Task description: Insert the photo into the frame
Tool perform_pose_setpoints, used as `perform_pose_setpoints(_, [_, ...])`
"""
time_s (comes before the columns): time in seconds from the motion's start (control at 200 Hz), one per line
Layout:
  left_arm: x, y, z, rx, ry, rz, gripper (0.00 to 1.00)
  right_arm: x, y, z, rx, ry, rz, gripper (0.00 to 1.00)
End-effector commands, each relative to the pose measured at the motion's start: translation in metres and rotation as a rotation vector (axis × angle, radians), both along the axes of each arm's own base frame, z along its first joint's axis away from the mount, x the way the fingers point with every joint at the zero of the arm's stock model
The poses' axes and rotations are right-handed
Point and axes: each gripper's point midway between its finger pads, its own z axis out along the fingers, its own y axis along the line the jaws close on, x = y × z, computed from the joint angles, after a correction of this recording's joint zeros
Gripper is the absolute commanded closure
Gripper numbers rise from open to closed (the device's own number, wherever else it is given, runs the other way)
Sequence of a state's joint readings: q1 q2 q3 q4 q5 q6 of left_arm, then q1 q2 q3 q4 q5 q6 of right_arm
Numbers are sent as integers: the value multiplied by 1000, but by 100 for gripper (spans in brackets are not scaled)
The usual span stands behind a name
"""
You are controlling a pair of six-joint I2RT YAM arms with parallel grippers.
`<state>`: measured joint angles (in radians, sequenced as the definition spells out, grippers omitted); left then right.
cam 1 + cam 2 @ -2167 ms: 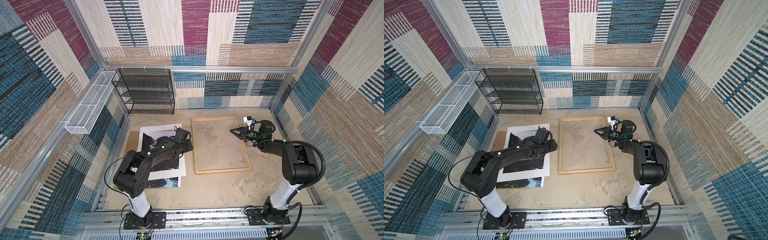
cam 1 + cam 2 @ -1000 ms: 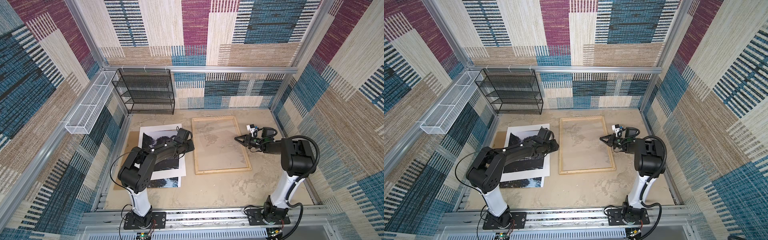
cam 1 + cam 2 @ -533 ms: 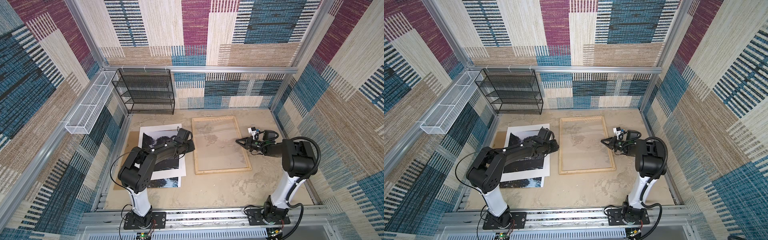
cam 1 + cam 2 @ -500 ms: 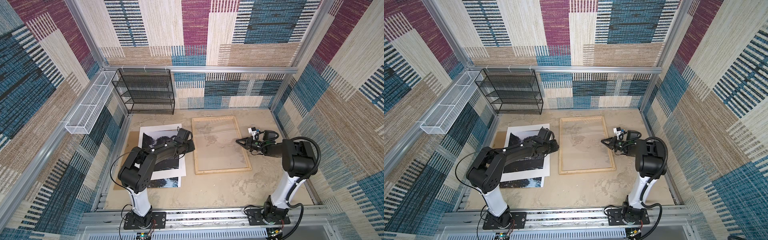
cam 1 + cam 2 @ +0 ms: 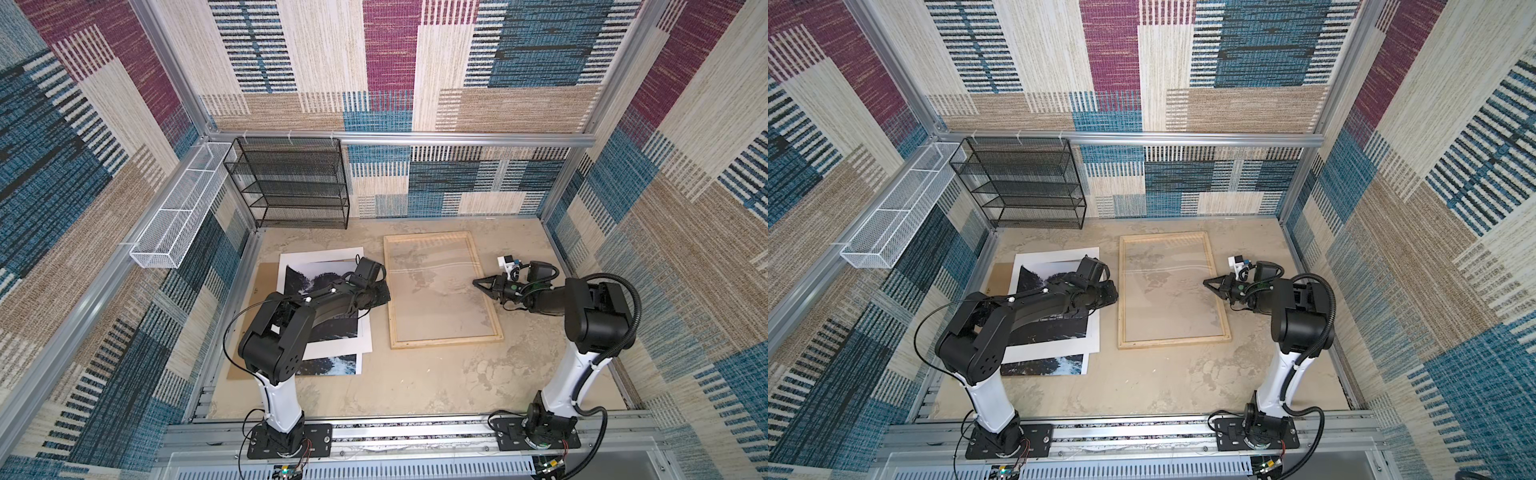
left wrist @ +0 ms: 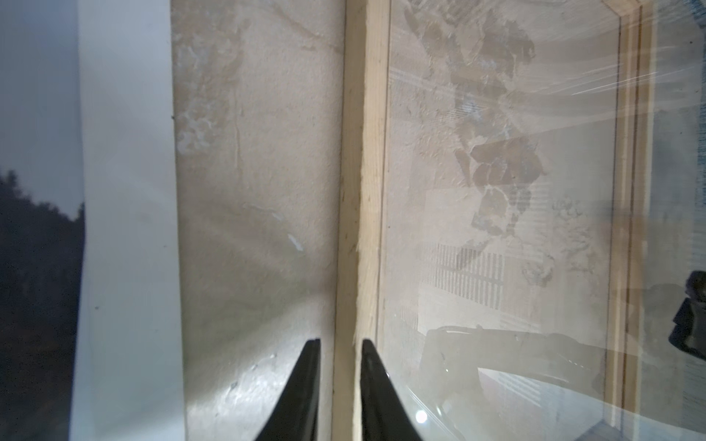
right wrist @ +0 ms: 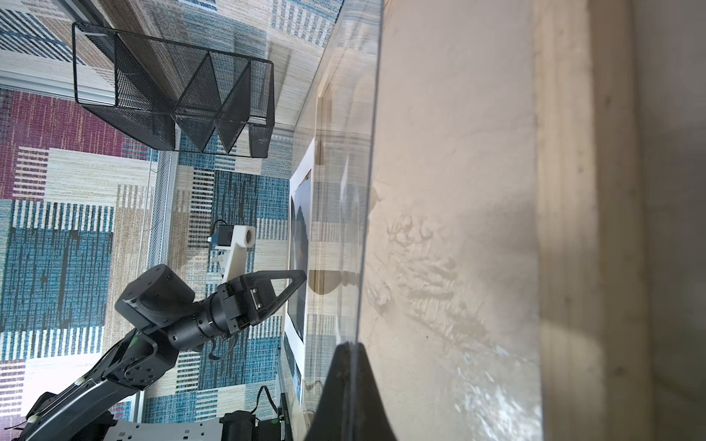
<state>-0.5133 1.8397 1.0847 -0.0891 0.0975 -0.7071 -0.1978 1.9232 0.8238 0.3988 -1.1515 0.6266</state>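
1. The photo (image 5: pixel 332 365) is lying partly hidden on the left of the table (image 5: pixel 415 386), under a white mat (image 5: pixel 345 345) and on a brown backing sheet (image 5: pixel 266 278). Only its near strip and the part inside the mat's opening are showing in both top views.
2. Just to the right, apart from the mat, the frame (image 5: pixel 446 338) is lying on the table.
3. Both top views are giving this whole layout, but they are too coarse to show either jaw gap.
4. Only the left wrist view is showing the left gripper (image 6: pixel 340 343) astride the frame's wood bar nearest the mat. Its jaws are slightly parted: one finger (image 6: pixel 376 382) is lying against the wood, and a sliver of table is showing between the other finger and the bar, so it is not clamping.
5. Only the right wrist view is showing the right gripper (image 7: pixel 349 345) pinching tight on the edge of the clear pane (image 7: pixel 344 172), which is standing off from the wood bar beside it.
6. Farther back, a black mesh shelf (image 5: pixel 291 183) is standing against the rear wall, and a white wire basket (image 5: pixel 178 216) is hanging on the left wall.
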Motion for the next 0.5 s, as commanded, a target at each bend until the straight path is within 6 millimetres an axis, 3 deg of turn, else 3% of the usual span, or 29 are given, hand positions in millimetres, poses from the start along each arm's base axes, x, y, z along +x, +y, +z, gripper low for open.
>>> perform_pose_setpoints(0.0, [5, -6, 5, -17, -22, -24, 77, 5, -1, 6, 0, -46, 3, 100])
perform_pose_setpoints(0.496, [7, -15, 1, -29, -6, -60, 77, 11, 0, 8, 10, -55, 24, 100])
